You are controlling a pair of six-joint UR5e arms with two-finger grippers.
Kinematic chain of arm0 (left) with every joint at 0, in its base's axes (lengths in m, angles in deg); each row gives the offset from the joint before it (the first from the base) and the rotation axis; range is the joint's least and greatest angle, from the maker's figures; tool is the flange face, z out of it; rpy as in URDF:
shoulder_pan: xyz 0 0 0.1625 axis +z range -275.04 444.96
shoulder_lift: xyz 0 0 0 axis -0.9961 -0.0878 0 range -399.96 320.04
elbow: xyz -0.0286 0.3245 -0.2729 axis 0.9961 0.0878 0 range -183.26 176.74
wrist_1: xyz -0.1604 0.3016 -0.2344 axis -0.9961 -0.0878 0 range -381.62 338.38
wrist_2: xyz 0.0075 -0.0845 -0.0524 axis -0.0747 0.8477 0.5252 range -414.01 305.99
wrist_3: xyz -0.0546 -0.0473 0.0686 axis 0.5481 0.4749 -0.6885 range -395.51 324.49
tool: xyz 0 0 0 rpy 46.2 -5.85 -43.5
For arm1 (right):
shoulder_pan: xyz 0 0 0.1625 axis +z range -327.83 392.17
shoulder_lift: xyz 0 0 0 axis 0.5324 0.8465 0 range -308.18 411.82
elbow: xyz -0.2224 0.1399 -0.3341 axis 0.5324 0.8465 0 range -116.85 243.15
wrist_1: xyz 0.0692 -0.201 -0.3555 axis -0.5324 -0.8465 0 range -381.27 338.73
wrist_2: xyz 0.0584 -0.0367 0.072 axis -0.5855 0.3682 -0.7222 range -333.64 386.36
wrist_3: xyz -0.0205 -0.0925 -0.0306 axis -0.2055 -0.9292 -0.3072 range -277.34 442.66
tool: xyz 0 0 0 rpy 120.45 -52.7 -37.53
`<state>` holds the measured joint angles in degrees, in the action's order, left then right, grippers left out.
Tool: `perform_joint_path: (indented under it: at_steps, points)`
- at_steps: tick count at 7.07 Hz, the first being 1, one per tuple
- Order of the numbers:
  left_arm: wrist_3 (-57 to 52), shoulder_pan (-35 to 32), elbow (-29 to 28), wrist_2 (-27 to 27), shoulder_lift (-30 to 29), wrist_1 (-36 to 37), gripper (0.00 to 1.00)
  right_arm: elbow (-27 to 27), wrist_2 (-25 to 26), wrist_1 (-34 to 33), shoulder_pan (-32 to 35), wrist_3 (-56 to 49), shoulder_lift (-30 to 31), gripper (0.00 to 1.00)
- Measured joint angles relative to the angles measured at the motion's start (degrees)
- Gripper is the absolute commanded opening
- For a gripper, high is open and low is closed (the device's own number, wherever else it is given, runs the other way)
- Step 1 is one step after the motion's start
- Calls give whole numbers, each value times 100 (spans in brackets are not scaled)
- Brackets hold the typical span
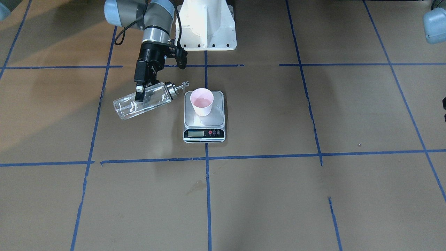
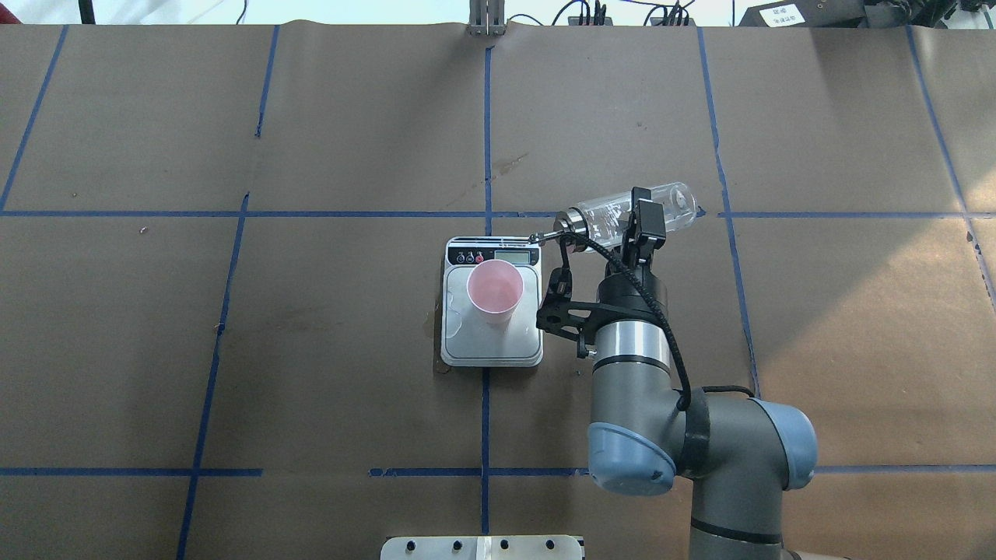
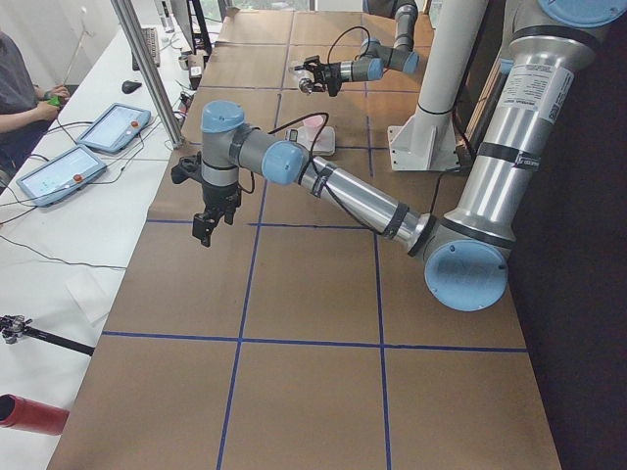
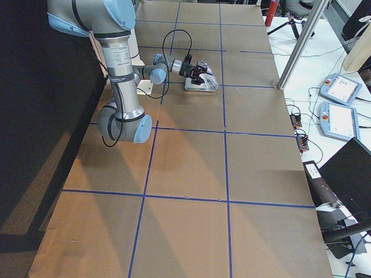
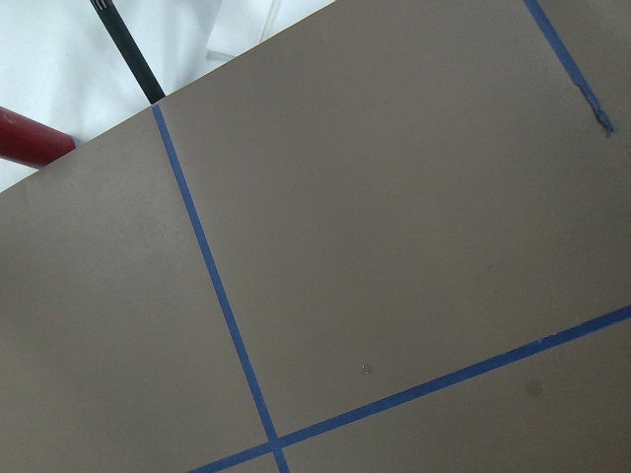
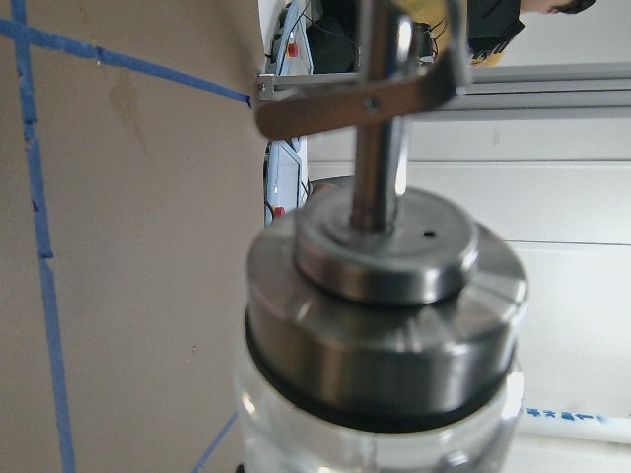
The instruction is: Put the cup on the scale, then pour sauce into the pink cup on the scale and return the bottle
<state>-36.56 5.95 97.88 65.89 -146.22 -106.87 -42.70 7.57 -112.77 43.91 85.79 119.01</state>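
Note:
The pink cup [image 1: 201, 101] stands upright on the steel plate of the scale [image 1: 204, 122], toward its back. My right gripper [image 1: 139, 94] is shut on the clear glass bottle [image 1: 144, 101], which lies tilted almost level above the table. The bottle's silver cap and thin spout [image 1: 183, 84] point at the cup, and the spout tip stops just short of the rim. From overhead the bottle [image 2: 615, 214] hangs beside the scale's display corner [image 2: 510, 257]. The sauce is too clear to make out. My left gripper [image 3: 206, 233] hangs over bare table far off; it is open.
The white robot pedestal [image 1: 205, 24] stands behind the scale. Blue tape lines [image 1: 209, 157] grid the brown table. A person sits by tablets [image 3: 113, 127] on a side bench, near a metal post [image 3: 147, 69]. A red cylinder [image 5: 30, 138] lies off the table's end.

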Motion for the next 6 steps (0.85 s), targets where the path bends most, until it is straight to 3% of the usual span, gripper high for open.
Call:
perform_joint_path:
  at_steps: [6]
  points:
    - [-1,0,-204,7,0,-201,100,174,769,-69,-6,-2129,-206,0]
